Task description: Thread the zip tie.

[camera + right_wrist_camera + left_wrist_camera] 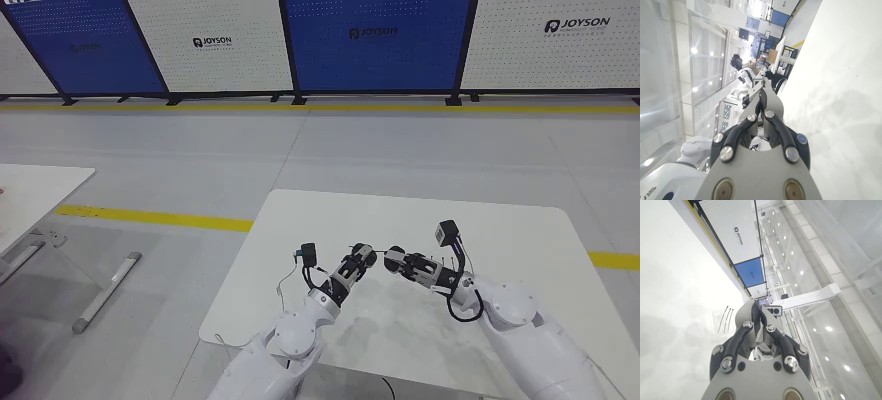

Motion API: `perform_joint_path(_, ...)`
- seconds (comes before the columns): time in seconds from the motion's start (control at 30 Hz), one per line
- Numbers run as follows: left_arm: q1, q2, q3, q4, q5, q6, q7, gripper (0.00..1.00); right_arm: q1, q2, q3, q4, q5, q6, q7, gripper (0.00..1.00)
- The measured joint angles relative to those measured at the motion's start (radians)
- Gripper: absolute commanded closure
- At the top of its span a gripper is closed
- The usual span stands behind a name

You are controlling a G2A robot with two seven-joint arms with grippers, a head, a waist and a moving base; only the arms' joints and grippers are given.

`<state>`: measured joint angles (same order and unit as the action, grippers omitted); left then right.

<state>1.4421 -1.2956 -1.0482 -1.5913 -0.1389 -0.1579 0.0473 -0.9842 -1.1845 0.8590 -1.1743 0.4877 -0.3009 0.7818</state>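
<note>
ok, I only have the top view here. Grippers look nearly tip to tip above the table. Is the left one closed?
Observer: Yes. In its wrist view the left gripper has its pads pressed together. In the top view a thin tie runs from its tips to the right gripper's.
Operator: Right one?
Observer: The right gripper is shut at the tips as well.
Operator: Any spares around?
Observer: Three black zip ties lie side by side on the table, clear of both grippers.
</note>
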Motion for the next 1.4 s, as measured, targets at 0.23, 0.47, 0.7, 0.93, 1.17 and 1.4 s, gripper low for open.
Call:
perform_joint_path(0.23,0.003,-0.002,0.003,-0.001,0.015,-0.007,0.009,0.69,0.000,0.000,0.000,0.000,0.000,0.000,0.000,1.00)
perform_joint_path(0.47,0.017,-0.001,-0.003,-0.013,0.024,-0.021,-0.009,0.03,0.000,0.000,0.000,0.000,0.000,0.000,0.000,1.00)
perform_joint_path(0.7,0.022,-0.001,-0.008,-0.009,0.032,-0.028,-0.014,0.63,0.000,0.000,0.000,0.000,0.000,0.000,0.000,1.00)
perform_joint_path(0.93,0.017,-0.003,-0.007,-0.005,0.030,-0.025,-0.010,0.80,0.000,0.000,0.000,0.000,0.000,0.000,0.000,1.00)
perform_joint_path(1.17,0.015,-0.005,-0.006,-0.004,0.037,-0.022,-0.003,1.00,0.000,0.000,0.000,0.000,0.000,0.000,0.000,1.00)
perform_joint_path(1.4,0.013,-0.007,-0.005,0.001,0.042,-0.022,0.000,1.00,0.000,0.000,0.000,0.000,0.000,0.000,0.000,1.00)
